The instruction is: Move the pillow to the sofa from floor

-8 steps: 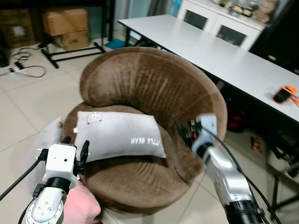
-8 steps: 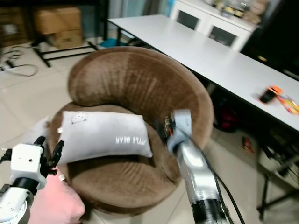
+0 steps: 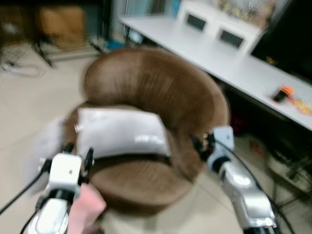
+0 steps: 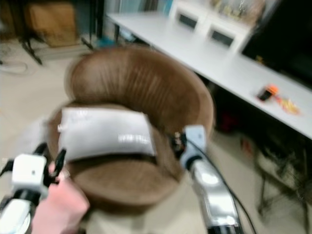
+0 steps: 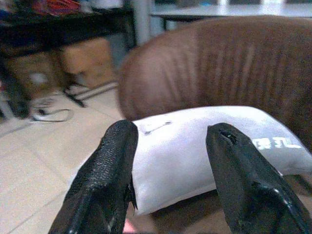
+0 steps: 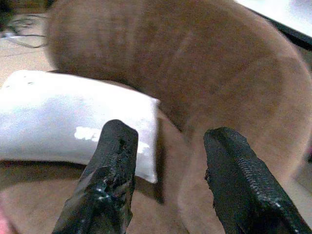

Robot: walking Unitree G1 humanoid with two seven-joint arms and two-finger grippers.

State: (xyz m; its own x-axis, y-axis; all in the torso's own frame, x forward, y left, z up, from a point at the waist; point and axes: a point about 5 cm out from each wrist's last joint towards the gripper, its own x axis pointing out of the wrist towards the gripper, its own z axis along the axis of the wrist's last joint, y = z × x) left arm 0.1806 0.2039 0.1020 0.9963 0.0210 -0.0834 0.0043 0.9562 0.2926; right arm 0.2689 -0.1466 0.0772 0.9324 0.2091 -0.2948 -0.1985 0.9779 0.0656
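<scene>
Item: one white rectangular fabric pillow (image 3: 119,134) with white lettering, which we are finding lying flat on the seat of the round brown velvet-like sofa chair (image 3: 161,92), its long side running across the seat just in front of the curved backrest. We are holding our left gripper (image 3: 75,155) near the pillow's left end, just off the seat's front-left edge, its two black fingers (image 5: 105,170) standing spread apart with nothing between them; in the left wrist view the pillow is showing through the gap, apart from both fingers. We are keeping our right gripper (image 3: 199,145) by the sofa chair's right rim, close to the pillow's right end, its fingers (image 6: 109,175) likewise spread and gripping nothing. A pink pillow (image 3: 87,207) is showing beneath our left arm at the lower edge of the head views. Also noted: a long white table (image 3: 234,63) running behind and to the right of the chair, a small orange-and-black object (image 3: 282,92) lying on it, cardboard boxes (image 5: 83,61) and a cable on the pale tiled floor (image 3: 29,102) beyond. The head views are blurring.
</scene>
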